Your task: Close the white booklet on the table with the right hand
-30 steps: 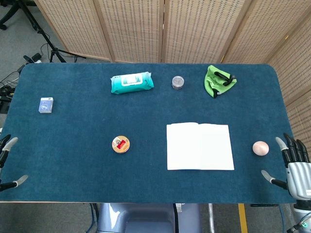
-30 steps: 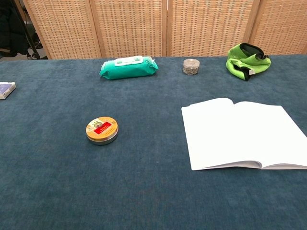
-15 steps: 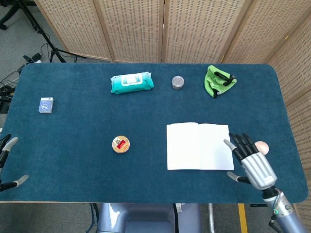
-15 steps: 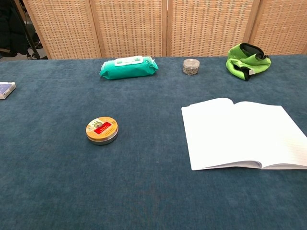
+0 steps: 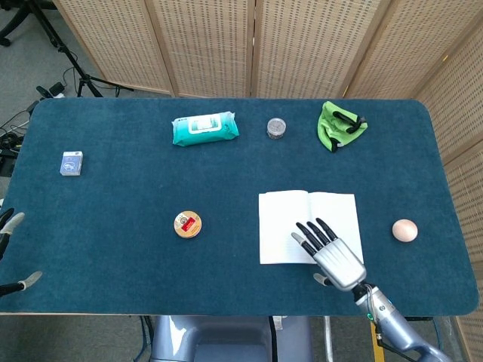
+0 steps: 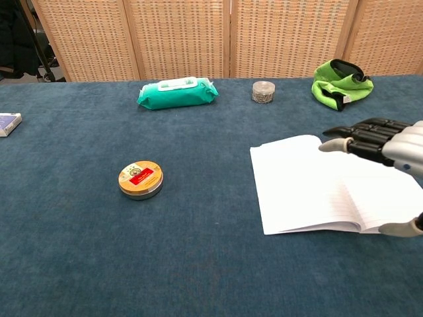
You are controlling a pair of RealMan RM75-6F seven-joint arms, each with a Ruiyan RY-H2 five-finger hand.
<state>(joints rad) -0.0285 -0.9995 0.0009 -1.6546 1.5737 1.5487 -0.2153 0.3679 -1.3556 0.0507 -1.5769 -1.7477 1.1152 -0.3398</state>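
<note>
right hand [image 5: 332, 255] hovers flat over the booklet [image 5: 283, 226], fingers [image 6: 357, 137] apart and straight, holding nothing; contact with the page cannot be told. booklet lies open, right of table [image 5: 113, 226] centre, near the front edge. step: approach, closing not begun. next move likely calls for getting fingers under one page edge and folding it over the spine. versus 0.5 s ago: hand has moved leftward from beside the egg [image 5: 404, 230] onto the pages. left hand [image 5: 9, 256] idle at table edge, fingers spread.
</note>
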